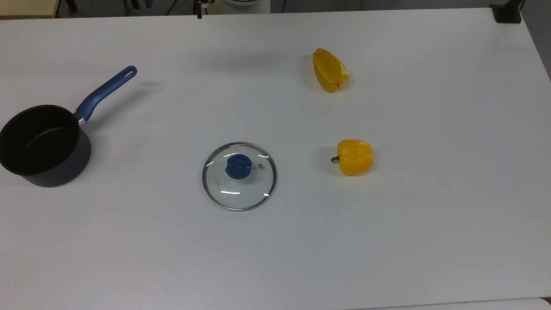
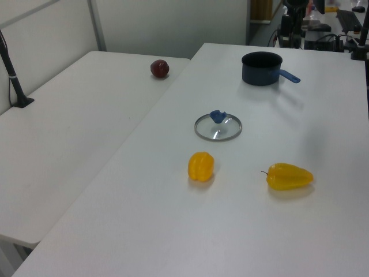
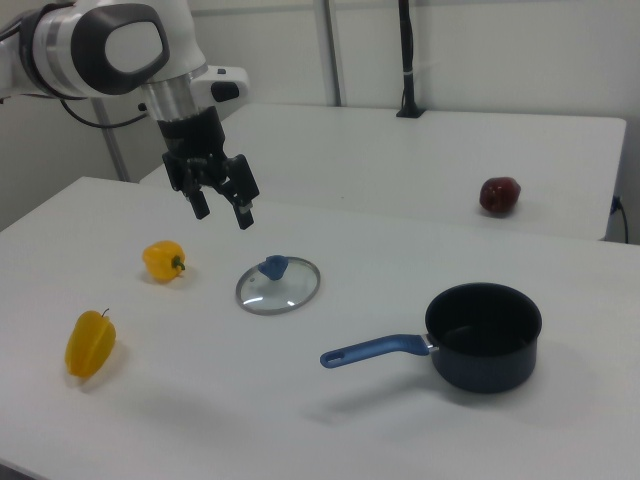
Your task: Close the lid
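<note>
White desk, no readable writing; lid lies flat, well apart from saucepan. Claw hangs above desk, fingers spread wide, empty.

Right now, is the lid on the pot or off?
Off. The lid lies flat on the table, knob up, apart from the open, empty pot.

blue-knobbed lid, yellow peppers
</note>
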`<state>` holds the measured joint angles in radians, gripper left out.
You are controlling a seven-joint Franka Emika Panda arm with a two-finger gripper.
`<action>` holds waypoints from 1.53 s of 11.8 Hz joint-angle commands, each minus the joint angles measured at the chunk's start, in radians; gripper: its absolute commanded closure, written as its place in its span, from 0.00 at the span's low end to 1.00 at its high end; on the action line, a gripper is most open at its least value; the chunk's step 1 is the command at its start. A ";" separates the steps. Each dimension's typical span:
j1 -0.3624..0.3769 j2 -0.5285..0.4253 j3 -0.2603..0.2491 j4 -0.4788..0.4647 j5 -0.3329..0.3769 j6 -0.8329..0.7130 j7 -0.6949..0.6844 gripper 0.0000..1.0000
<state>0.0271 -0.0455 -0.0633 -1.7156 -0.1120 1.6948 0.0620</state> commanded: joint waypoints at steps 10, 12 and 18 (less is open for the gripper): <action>-0.007 0.036 0.011 -0.007 0.040 0.116 -0.019 0.00; -0.007 0.079 0.011 -0.002 0.064 0.204 -0.019 0.00; 0.037 0.278 0.028 -0.002 0.101 0.532 -0.008 0.00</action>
<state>0.0370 0.1623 -0.0400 -1.7198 -0.0285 2.1180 0.0619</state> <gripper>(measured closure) 0.000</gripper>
